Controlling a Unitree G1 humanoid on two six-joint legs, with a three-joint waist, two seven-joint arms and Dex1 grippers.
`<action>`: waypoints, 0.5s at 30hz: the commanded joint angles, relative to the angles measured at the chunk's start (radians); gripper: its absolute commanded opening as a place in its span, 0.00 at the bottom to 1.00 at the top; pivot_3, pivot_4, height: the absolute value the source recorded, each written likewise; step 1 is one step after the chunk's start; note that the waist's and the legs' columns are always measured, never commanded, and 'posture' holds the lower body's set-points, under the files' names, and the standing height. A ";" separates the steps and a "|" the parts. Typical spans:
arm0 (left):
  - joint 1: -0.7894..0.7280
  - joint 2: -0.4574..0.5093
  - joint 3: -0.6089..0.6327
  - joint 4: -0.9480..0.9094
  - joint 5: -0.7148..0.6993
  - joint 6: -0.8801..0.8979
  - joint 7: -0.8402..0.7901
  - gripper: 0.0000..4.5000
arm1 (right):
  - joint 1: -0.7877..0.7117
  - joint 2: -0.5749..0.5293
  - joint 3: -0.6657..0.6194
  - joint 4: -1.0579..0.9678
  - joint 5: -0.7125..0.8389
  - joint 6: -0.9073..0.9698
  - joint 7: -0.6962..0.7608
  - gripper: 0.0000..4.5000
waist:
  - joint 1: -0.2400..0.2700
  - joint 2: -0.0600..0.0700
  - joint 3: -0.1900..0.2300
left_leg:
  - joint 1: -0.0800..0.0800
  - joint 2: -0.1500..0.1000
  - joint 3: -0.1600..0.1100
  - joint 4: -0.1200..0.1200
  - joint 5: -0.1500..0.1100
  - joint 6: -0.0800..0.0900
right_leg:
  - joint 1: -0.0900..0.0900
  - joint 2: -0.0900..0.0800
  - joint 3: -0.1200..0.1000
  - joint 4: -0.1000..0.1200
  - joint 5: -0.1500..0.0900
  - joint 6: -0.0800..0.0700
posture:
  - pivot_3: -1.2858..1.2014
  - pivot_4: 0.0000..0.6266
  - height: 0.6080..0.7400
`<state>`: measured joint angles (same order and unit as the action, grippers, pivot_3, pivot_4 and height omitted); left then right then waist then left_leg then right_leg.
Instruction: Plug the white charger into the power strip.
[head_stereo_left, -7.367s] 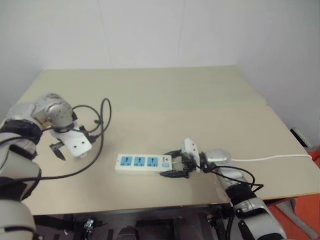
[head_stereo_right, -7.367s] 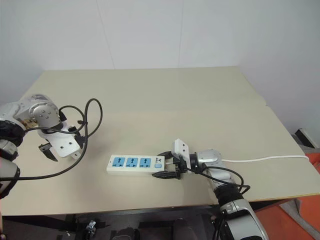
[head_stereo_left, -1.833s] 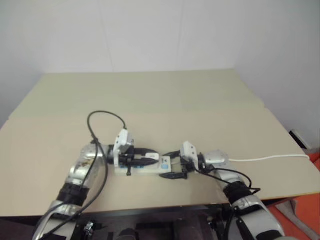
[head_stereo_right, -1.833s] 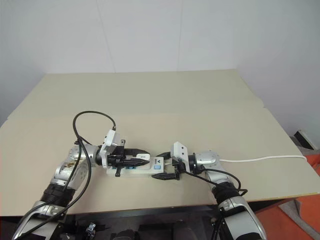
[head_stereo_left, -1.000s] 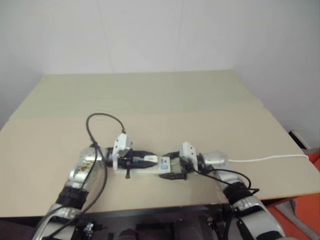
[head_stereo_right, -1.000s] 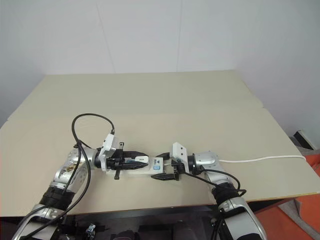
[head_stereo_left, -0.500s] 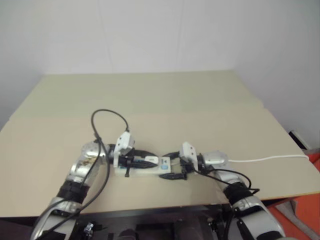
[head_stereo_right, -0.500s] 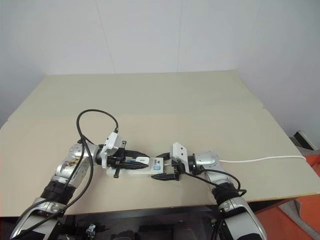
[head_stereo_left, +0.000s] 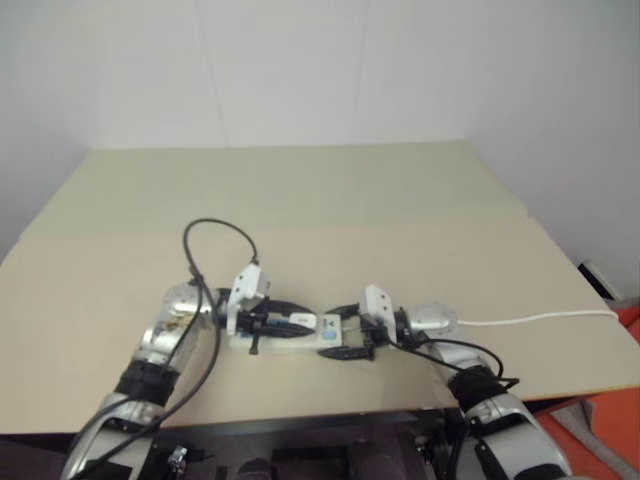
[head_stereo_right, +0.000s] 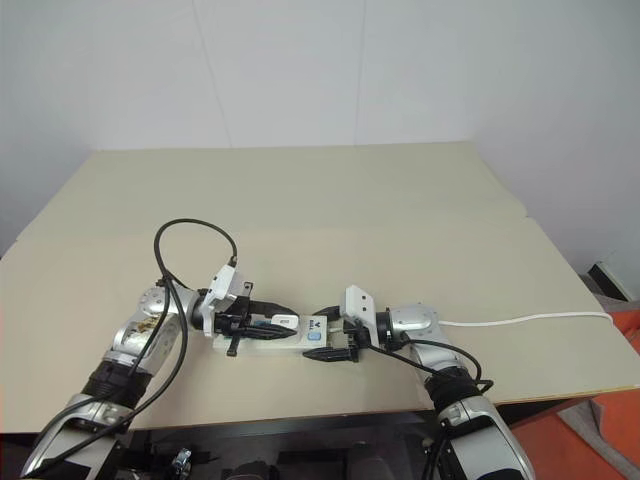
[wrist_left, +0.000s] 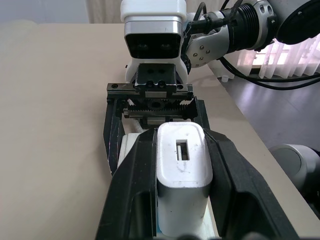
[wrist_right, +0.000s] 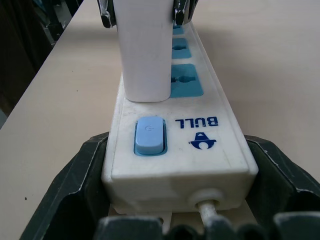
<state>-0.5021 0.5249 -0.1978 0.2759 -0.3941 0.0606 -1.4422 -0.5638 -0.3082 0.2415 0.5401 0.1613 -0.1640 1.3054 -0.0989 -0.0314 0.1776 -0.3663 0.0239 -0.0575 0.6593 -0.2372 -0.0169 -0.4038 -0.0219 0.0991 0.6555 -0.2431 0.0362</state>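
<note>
The power strip (wrist_right: 200, 120) lies on the table near its front edge, blue switch end toward my right arm. My right gripper (head_stereo_right: 316, 334) is part open around that end, one black finger (wrist_right: 85, 175) against each side. The white charger (wrist_right: 145, 55) stands upright with its lower end against the strip's top at the socket nearest the switch. Its prongs are hidden. My left gripper (wrist_left: 180, 137) is shut on the charger (wrist_left: 181, 185), reaching in from the left over the strip (head_stereo_right: 270, 346).
The strip's thin white cord (head_stereo_right: 520, 320) runs right across the table toward its right edge. A black cable loop (head_stereo_right: 190, 230) arches above my left forearm. The table's front edge (head_stereo_right: 300, 412) is close in front of the strip.
Since the oldest frames my left gripper has come from the table's left side to above the strip, carrying the charger. Over the last second its wrist held still; the right gripper stayed put.
</note>
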 joint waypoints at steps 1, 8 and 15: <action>0.075 0.030 -0.072 0.055 0.093 0.029 -0.015 0.23 | 0.006 -0.011 0.004 -0.003 -0.007 0.012 0.004 0.76 | 0.000 0.000 -0.001 | 0.000 0.000 0.000 0.000 0.000 0.000 | 0.000 0.000 0.000 0.000 0.000 0.000 | 0.52 0.24 1.00; 0.068 0.031 -0.071 0.062 0.095 0.027 -0.015 0.23 | -0.002 -0.009 0.003 0.004 -0.007 0.011 0.005 0.76 | 0.000 0.000 -0.002 | 0.000 0.000 0.000 0.000 0.000 0.000 | 0.000 0.000 0.000 0.000 0.000 0.000 | 0.52 0.24 1.00; 0.054 0.041 -0.065 0.064 0.094 0.035 -0.031 0.57 | -0.006 -0.009 0.004 0.011 -0.008 0.008 0.003 0.76 | 0.001 0.002 -0.002 | -0.001 0.000 0.000 -0.001 0.000 0.000 | -0.001 0.000 0.000 0.000 0.000 0.000 | 0.52 0.24 1.00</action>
<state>-0.4803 0.5577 -0.2210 0.2930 -0.3458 0.0688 -1.4585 -0.5663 -0.3121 0.2444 0.5438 0.1621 -0.1636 1.3070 -0.0976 -0.0295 0.1754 -0.3665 0.0240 -0.0571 0.6587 -0.2372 -0.0169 -0.4042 -0.0218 0.0993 0.6550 -0.2435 0.0361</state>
